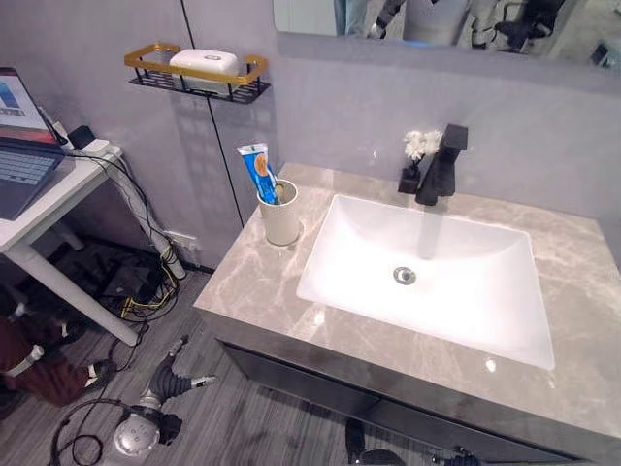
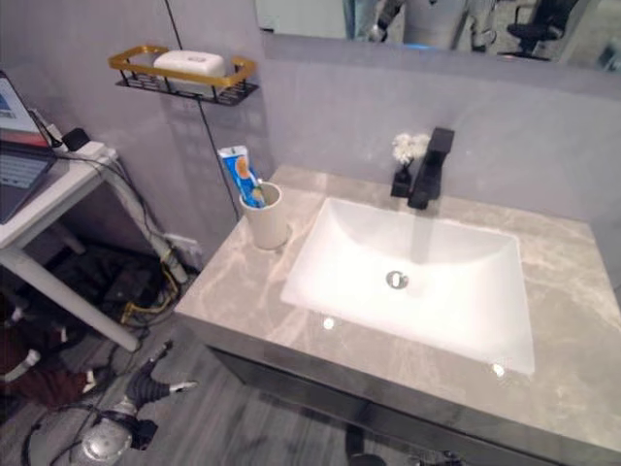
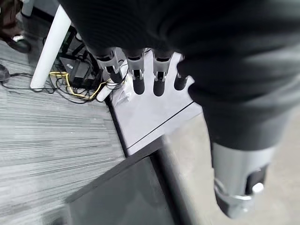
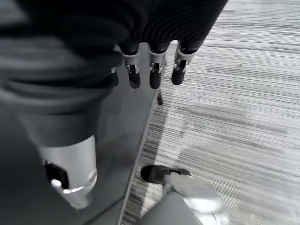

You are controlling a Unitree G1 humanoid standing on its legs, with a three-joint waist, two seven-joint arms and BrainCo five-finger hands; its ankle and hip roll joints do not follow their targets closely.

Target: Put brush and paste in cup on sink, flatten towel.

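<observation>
A cream cup (image 1: 282,218) stands on the grey marble counter (image 1: 254,286), left of the white basin (image 1: 456,291). A blue and white paste tube (image 1: 258,173) stands upright in the cup. My left hand (image 1: 175,377) hangs low beside the cabinet's left front corner, well below the counter. Its fingers (image 3: 136,82) are relaxed and hold nothing. My right hand (image 4: 154,70) hangs over the striped floor by the dark cabinet front, fingers relaxed and empty.
A black faucet (image 1: 441,165) and a small white flower sprig (image 1: 422,144) stand behind the basin. A gold wall shelf (image 1: 160,58) holds a white block (image 1: 204,62). A white desk (image 1: 58,199) with a laptop stands at left, above tangled cables (image 1: 136,286).
</observation>
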